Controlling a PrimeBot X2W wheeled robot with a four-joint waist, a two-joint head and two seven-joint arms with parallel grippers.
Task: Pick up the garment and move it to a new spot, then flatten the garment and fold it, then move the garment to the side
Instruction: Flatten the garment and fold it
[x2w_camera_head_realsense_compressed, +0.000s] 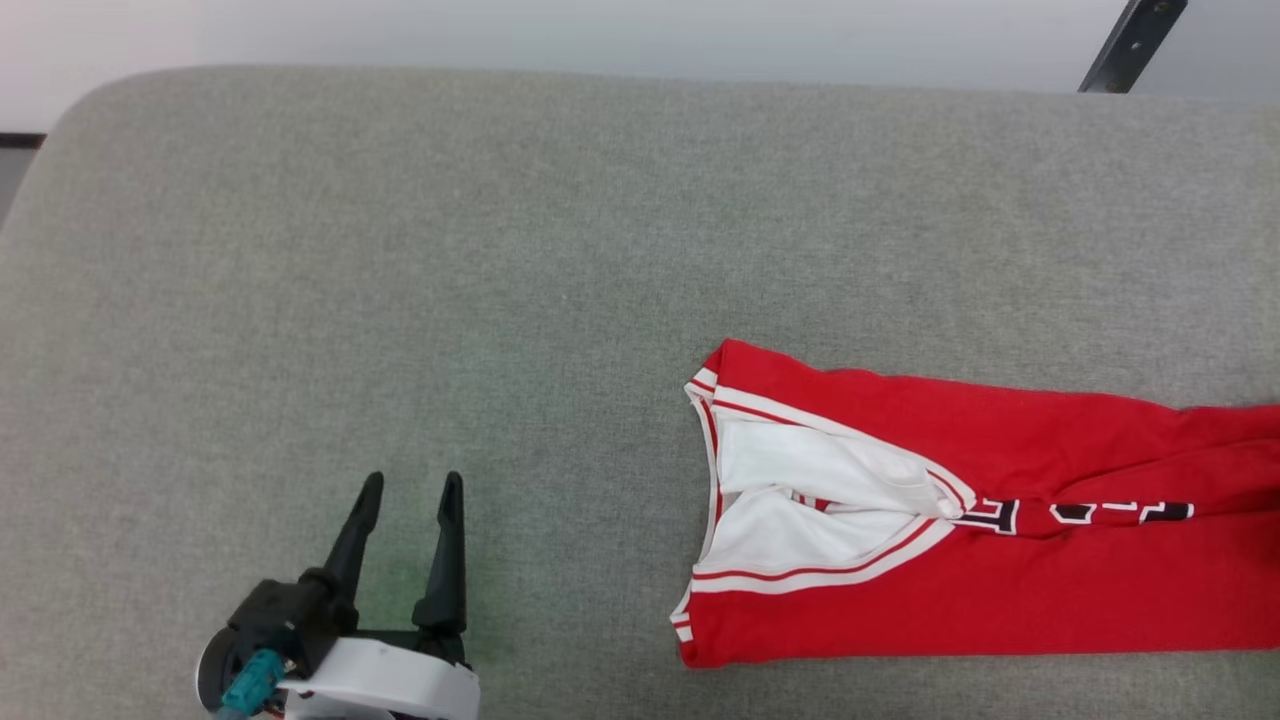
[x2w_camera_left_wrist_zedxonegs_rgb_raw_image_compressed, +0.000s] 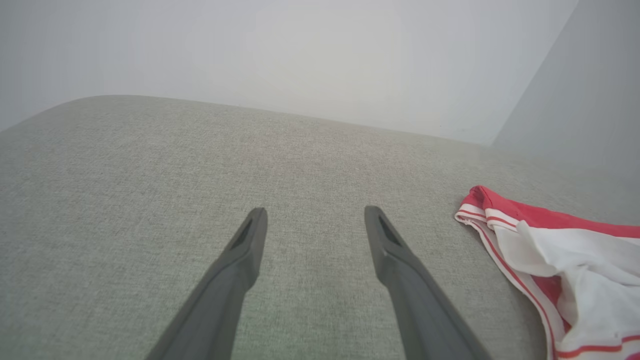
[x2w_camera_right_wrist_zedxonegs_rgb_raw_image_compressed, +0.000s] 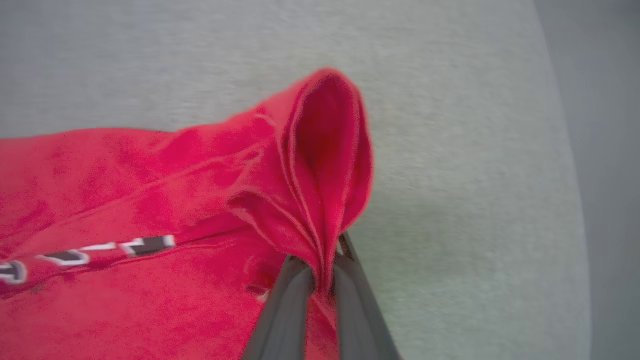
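The garment (x2w_camera_head_realsense_compressed: 960, 560), a red jersey with white-and-red V-neck trim and black lettering, lies folded lengthwise on the grey cushion, collar pointing left, and runs off the head view's right edge. Its collar end (x2w_camera_left_wrist_zedxonegs_rgb_raw_image_compressed: 540, 250) lies to the right of my left gripper. My left gripper (x2w_camera_head_realsense_compressed: 408, 488) (x2w_camera_left_wrist_zedxonegs_rgb_raw_image_compressed: 312, 215) stands open over bare cushion, well left of the collar. In the right wrist view my right gripper (x2w_camera_right_wrist_zedxonegs_rgb_raw_image_compressed: 322, 272) is shut on a bunched fold of the garment's red fabric (x2w_camera_right_wrist_zedxonegs_rgb_raw_image_compressed: 320, 165), lifted into a peak above the cushion.
The grey fabric cushion (x2w_camera_head_realsense_compressed: 400, 250) spreads wide to the left and behind the garment, with a rounded far-left corner. A pale wall runs behind it. A dark bar (x2w_camera_head_realsense_compressed: 1130, 45) leans at the top right. The cushion's edge (x2w_camera_right_wrist_zedxonegs_rgb_raw_image_compressed: 570, 175) lies right of my right gripper.
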